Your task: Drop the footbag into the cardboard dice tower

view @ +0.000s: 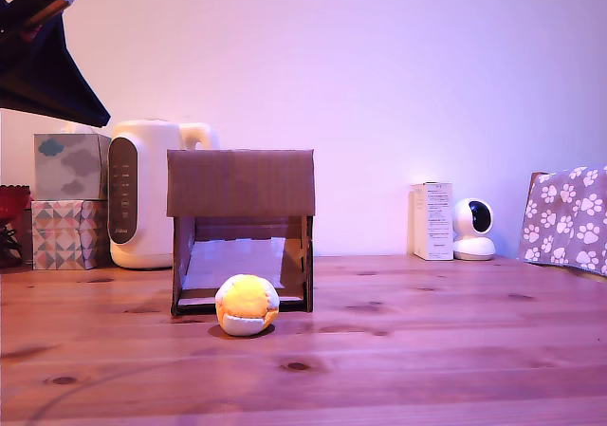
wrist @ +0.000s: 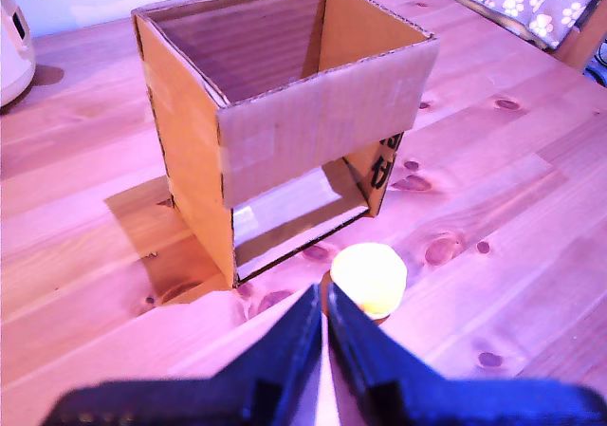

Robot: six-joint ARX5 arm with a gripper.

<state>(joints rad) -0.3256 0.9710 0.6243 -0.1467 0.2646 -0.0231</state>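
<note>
Footbag sits on wooden table, just in front of cardboard dice tower, by its front gap; whether the two touch can't be told. Yellow-orange top, white underside. Tower upright, open at top in wrist view, solid upper front panel, pale sloped ramp visible thru lower gap. End effector hangs above table near footbag in wrist view, dark fingers pressed together w/ nothing between them, clear of ball. Behind tower, on exterior view's left: cream-white kettle, two stacked patterned boxes. On exterior view's right: small white box, white security cam, paw-print cloth.
</note>
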